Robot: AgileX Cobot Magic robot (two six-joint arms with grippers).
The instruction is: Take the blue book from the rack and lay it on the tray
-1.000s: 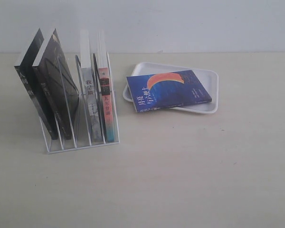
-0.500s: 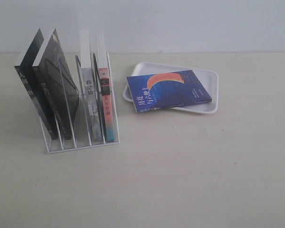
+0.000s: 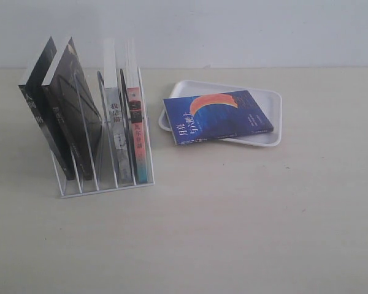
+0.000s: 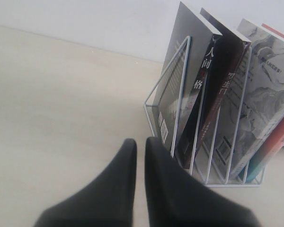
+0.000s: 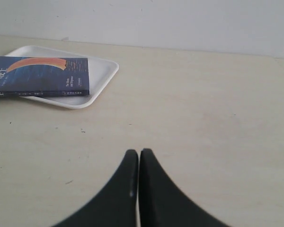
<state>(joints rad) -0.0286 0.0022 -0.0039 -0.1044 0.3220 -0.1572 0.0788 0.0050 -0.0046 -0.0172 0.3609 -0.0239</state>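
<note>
— Whereabouts of the blue book [image 3: 218, 116]?

— Right of centre in the exterior view. Lying flat and cover up on the tray [image 3: 277, 119], orange-red crescent and white lettering showing. Set askew, with the lower left corner poking past the tray's near rim, over the counter [image 3: 233, 233].

— And the rack [image 3: 107, 188]?

— Left side of the same frame, apart from the tray. Holding two black books [image 3: 61, 116] in the left-hand slots, both leaning over toward the left. Then a pale-spined book [image 3: 115, 131] and a pink-spined book [image 3: 138, 138] at the right end, standing close together and nearly upright.

— Left jaws?

— Seen only in the left wrist view. Dark fingers [image 4: 118, 189] drawn almost together, just a thin slit between them, gripping nothing. Poised above the counter well back from the rack, with the black books some way ahead and to the right.

— Right jaws?

— Seen only in the right wrist view. Closed, fingertips [image 5: 131, 165] pressed together, gripping nothing either. Hovering over plain counter, well apart from the tray and the blue book on it.
</note>
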